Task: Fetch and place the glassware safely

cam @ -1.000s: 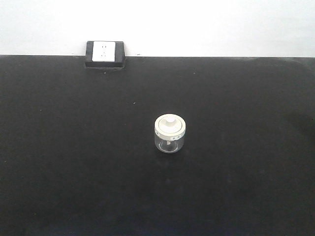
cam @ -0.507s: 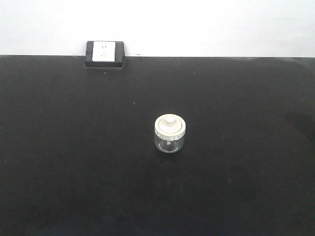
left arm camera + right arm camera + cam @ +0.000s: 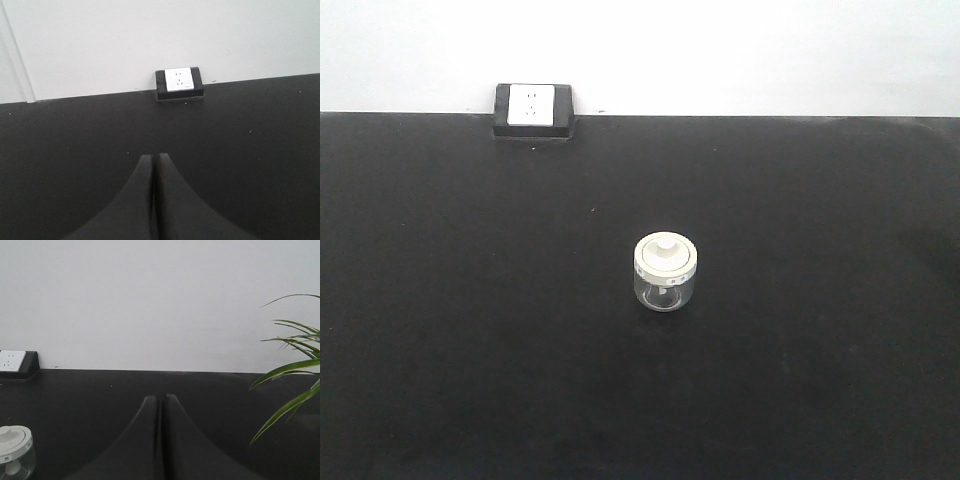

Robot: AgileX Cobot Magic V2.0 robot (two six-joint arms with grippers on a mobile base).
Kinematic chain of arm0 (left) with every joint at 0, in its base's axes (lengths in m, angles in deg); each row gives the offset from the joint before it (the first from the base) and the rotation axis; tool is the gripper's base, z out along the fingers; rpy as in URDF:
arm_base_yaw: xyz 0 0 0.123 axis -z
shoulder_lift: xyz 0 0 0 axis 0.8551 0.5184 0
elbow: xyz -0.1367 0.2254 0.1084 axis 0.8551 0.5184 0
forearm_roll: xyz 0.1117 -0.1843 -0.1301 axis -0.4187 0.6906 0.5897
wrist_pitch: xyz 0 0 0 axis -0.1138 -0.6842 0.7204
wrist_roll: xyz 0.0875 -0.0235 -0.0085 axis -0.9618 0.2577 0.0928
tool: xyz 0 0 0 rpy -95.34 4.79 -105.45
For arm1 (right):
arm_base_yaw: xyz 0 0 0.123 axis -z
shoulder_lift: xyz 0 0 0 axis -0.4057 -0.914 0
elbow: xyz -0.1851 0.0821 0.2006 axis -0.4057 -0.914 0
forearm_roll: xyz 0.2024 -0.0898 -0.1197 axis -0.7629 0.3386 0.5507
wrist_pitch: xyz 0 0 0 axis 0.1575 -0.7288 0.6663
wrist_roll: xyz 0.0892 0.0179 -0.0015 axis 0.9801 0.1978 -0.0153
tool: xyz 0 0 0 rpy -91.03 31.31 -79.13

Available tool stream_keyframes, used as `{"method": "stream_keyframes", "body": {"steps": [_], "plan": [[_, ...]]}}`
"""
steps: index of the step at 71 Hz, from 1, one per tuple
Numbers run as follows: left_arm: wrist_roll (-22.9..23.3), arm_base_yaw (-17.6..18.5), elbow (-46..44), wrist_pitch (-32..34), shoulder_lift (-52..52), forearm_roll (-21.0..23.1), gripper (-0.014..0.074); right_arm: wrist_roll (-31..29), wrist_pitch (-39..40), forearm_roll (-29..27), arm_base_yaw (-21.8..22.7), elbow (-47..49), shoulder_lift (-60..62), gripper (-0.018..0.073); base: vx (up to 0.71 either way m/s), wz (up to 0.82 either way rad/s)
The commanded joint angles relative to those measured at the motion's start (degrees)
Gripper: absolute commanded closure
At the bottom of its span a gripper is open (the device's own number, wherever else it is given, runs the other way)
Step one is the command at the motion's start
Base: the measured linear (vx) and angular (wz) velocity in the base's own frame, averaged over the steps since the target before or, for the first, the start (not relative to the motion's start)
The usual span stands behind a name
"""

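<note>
The glassware (image 3: 666, 272) is a small squat clear jar with a cream-white lid and a central knob. It stands upright near the middle of the black table (image 3: 470, 330). It also shows at the bottom left of the right wrist view (image 3: 14, 452). My left gripper (image 3: 154, 156) is shut and empty above the table, facing the wall. My right gripper (image 3: 161, 396) is shut and empty, with the jar off to its left. Neither gripper shows in the front view.
A black socket block with a white face (image 3: 532, 108) sits at the table's back edge against the white wall; it also shows in the left wrist view (image 3: 179, 82) and the right wrist view (image 3: 15, 362). Green plant leaves (image 3: 292, 375) hang at the right.
</note>
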Motion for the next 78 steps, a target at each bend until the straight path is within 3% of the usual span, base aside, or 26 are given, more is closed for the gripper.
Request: {"method": "stream_keyframes", "body": {"steps": [1,15,32,40,52,59,78], "plan": [[0.19,-0.03,-0.71,3.37,-1.17,0.49,0.0603,-0.37,3.31,1.43,0.48,1.40,-0.61,0.0563,0.00,0.00],[0.19,-0.03,2.80,2.95,-8.38,0.63,0.0603,-0.37,3.31,1.43,0.48,1.40,-0.61,0.0563,0.00,0.00],[0.14,-0.03,11.19,2.43,-19.04,4.83,0.0603,-0.37,3.31,1.43,0.48,1.40,-0.61,0.0563,0.00,0.00],[0.14,-0.03,15.21,2.48,-22.30,4.83,0.0603,-0.37,3.31,1.43,0.48,1.40,-0.61,0.0563,0.00,0.00],[0.19,-0.03,22.00,7.03,-23.21,4.83,0.0603,-0.37,3.31,1.43,0.48,1.40,-0.66,0.0563,0.00,0.00],[0.19,-0.03,26.07,13.45,-23.21,6.42,0.0603,-0.37,3.31,1.43,0.48,1.40,-0.66,0.0563,0.00,0.00],[0.19,-0.03,25.57,11.88,-23.16,6.49,0.0603,-0.37,3.24,1.43,0.48,1.40,-0.67,0.0563,0.00,0.00]]}}
